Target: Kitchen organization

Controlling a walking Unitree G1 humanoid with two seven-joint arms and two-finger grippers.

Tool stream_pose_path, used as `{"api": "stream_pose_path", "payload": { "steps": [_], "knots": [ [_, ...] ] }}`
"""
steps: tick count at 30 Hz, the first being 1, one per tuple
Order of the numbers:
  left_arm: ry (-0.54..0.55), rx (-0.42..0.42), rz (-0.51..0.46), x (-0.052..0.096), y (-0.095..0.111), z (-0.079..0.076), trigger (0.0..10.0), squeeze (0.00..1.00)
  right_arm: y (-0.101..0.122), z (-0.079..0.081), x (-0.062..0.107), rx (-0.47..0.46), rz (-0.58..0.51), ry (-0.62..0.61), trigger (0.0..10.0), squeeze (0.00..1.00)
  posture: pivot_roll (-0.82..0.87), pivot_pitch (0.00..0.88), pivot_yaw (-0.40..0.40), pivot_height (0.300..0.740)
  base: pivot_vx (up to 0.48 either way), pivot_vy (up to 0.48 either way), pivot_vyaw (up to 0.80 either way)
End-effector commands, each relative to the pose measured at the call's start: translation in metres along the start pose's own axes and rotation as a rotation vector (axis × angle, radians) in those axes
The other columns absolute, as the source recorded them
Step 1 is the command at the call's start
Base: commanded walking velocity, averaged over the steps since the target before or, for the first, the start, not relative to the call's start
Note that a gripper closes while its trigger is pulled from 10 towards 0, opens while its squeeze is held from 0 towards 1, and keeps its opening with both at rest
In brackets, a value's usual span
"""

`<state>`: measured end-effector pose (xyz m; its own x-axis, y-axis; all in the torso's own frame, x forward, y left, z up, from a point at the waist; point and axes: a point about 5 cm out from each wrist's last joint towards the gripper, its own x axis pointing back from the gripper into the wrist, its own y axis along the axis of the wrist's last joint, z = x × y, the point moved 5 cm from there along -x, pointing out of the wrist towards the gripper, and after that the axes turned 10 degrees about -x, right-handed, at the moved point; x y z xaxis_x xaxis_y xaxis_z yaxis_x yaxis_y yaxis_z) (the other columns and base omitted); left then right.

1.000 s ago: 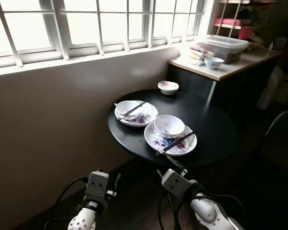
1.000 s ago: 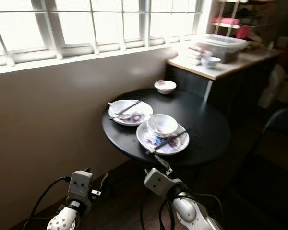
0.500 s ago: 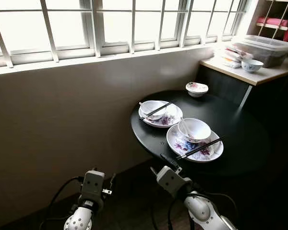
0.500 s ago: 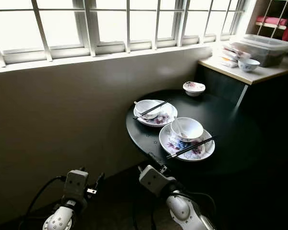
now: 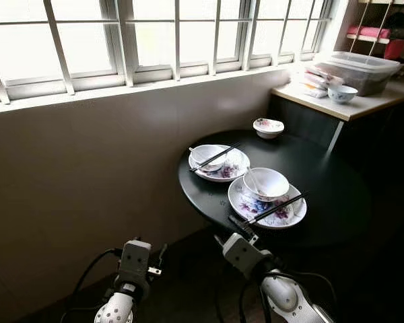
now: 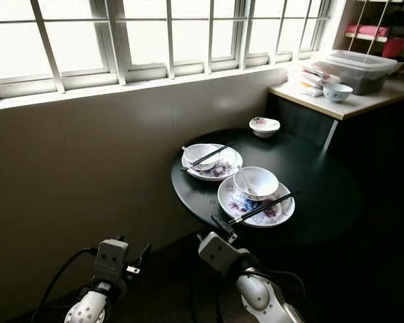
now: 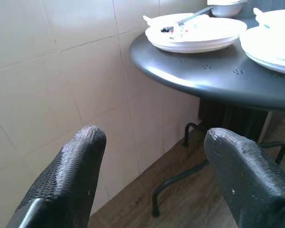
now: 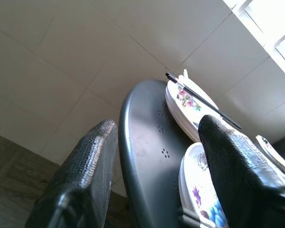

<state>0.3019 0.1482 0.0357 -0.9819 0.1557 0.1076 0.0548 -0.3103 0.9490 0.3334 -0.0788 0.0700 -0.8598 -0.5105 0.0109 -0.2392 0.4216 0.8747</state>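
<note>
A round black counter (image 5: 323, 182) is seen ahead of both claws, beside a tiled wall (image 5: 87, 168) under a row of windows (image 5: 155, 33). The right claw (image 8: 154, 161) is held with its fingers (image 8: 85, 166) spread wide and gripping nothing, just short of the counter's near edge and slightly above it. Closest beyond this claw, a flowered plate (image 5: 267, 202) is set near the edge, with a white bowl (image 5: 265, 182) standing on it and a pair of black chopsticks (image 5: 277, 208) laid across its rim. Farther from the claw, toward the wall, a second plate (image 5: 221, 163) is placed, carrying a smaller bowl (image 5: 207, 155) with chopsticks (image 5: 217, 155) resting over it. A small flowered bowl (image 5: 268, 127) is set alone at the far side of the counter. The left claw (image 7: 152, 156) is held low and well apart from the counter, next to the wall, its fingers (image 7: 71, 175) also wide apart and empty. Beyond the round counter, a pale worktop (image 5: 350, 104) is seen bearing a clear plastic bin (image 5: 358, 69) and a blue-patterned bowl (image 5: 341, 93).
</note>
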Motion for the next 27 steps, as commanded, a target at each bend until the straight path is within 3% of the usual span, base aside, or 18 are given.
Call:
{"api": "stream_pose_path", "payload": {
  "steps": [1,12,22,24,27],
  "knots": [
    [-0.010,-0.009,0.001,-0.001,0.000,0.000,10.0,0.00,0.000,-0.005,-0.002,0.007,0.005,-0.011,10.0,0.00,0.03,0.000,-0.053,0.740,0.311,0.000,0.00],
    [-0.008,-0.009,0.000,-0.001,0.001,0.001,10.0,0.00,0.000,-0.001,-0.002,0.008,0.003,0.003,10.0,0.00,0.03,0.000,-0.053,0.740,0.079,0.000,0.00],
    [-0.003,-0.003,0.003,-0.001,0.000,0.003,10.0,0.00,0.011,0.011,-0.001,-0.002,-0.063,0.071,10.0,0.00,0.03,0.000,-0.050,0.740,0.000,0.000,0.00],
    [-0.004,-0.002,0.006,-0.002,0.000,0.002,10.0,0.00,0.011,0.010,-0.001,0.022,-0.064,0.068,10.0,0.00,0.02,0.000,-0.050,0.740,0.000,0.000,0.00],
    [-0.007,-0.001,0.008,-0.002,-0.001,0.002,10.0,0.00,0.001,0.005,-0.001,0.128,0.001,0.043,10.0,0.00,0.02,0.000,-0.050,0.740,0.000,0.000,0.00]
  ]
}}
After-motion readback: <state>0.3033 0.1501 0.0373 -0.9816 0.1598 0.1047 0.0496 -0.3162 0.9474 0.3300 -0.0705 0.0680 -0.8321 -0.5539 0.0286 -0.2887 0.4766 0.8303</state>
